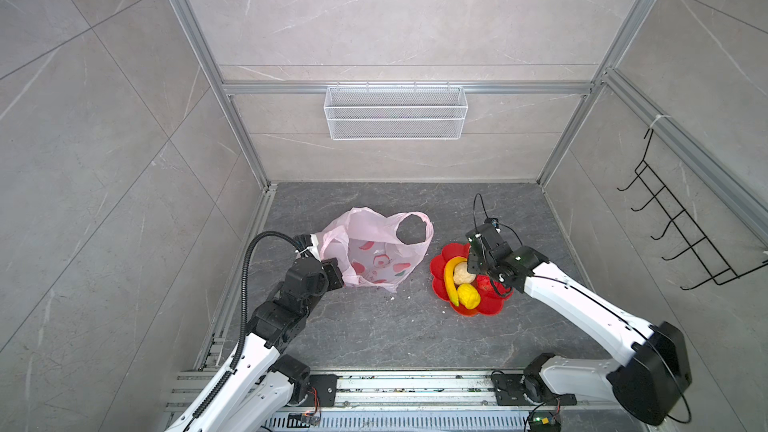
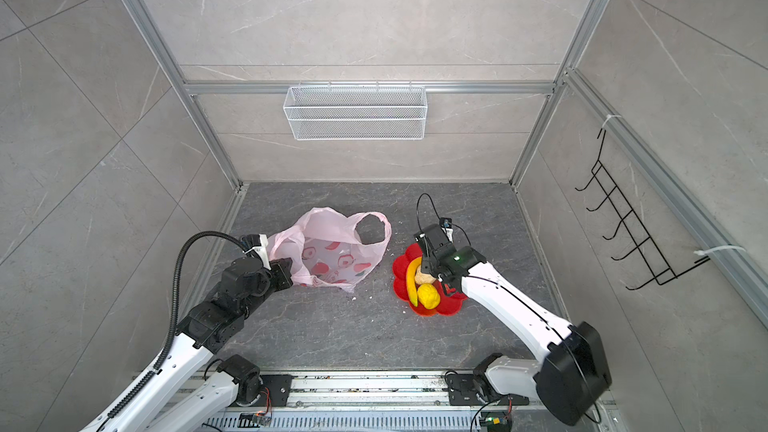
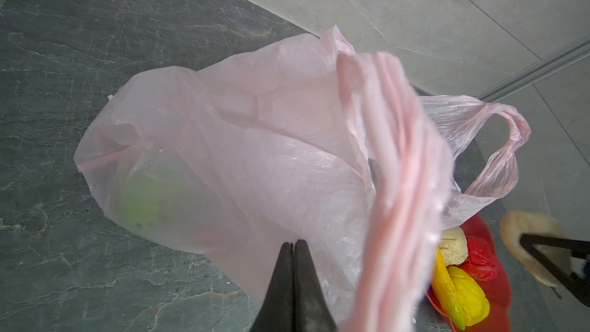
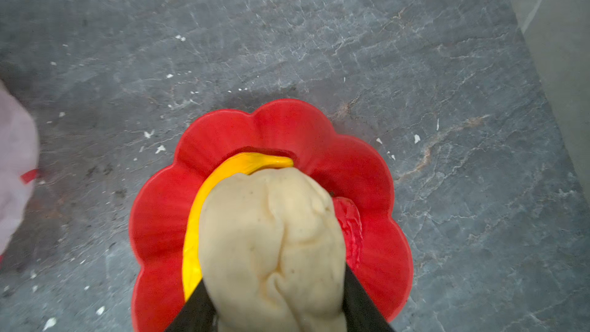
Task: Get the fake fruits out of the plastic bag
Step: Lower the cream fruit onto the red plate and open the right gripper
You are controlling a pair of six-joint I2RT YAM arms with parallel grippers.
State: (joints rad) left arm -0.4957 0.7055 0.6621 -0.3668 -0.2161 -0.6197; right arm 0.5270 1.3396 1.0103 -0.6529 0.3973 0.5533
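A beige lumpy piece (image 4: pixel 271 225) is pinched by the right pincer (image 4: pixel 274 273), directly above the red dish (image 4: pixel 287 122).
Its long axis is carried out past the fingertips. Straight beneath it, a smooth banana (image 4: pixel 204 206), a small red fruit (image 4: pixel 351 221), a yellow lumpy fruit (image 1: pixel 468 296) and a 2nd beige piece (image 3: pixel 451 245) are seen in the scalloped dish on the worktop (image 4: pixel 351 43). The left pincer (image 3: pixel 293 247) is pressed together against the crinkly, translucent plastic bag (image 3: pixel 255 154); whether film is nipped cannot be told. Beyond its tips, 1 bumpy green ball (image 3: pixel 143 199) is seen through the film, and the left arm is judged nearer to it.
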